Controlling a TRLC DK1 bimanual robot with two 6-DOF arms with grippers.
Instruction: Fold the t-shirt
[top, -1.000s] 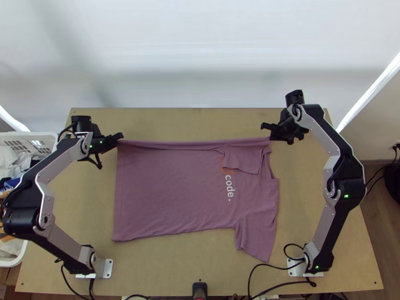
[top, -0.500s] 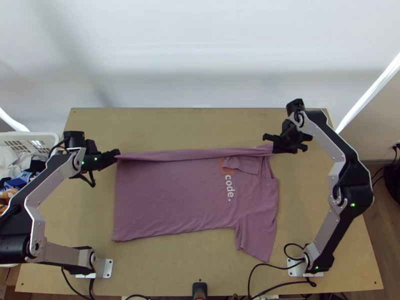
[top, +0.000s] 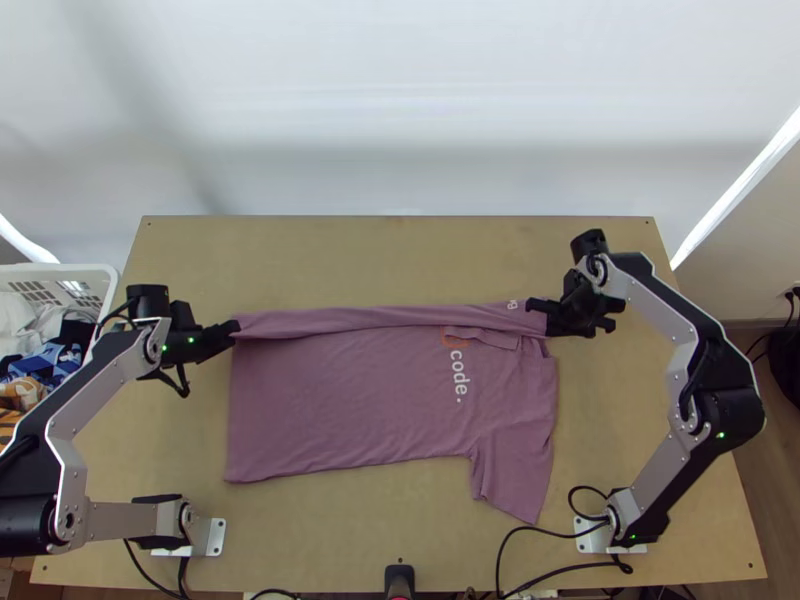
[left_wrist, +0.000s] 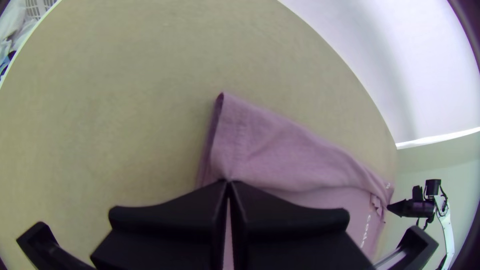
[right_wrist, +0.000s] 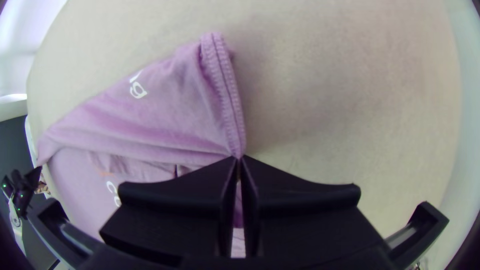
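Shifted toward worktop's (top: 350, 255) near edge: left gripper (top: 234, 330), right gripper (top: 550, 318), t-shirt's (top: 345, 400) folded strip | far sleeve (top: 485, 335) partly hidden | both clamped shut on strip's opposite ends | t-shirt mid-worktop, otherwise spread

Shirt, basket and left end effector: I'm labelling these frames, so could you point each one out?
Shirt (top: 340, 410): top view, on the spread part of its body.
Basket (top: 85, 271): top view, on its white rim.
Left end effector (left_wrist: 228, 182): left wrist view, where its fingertips meet on the cloth.
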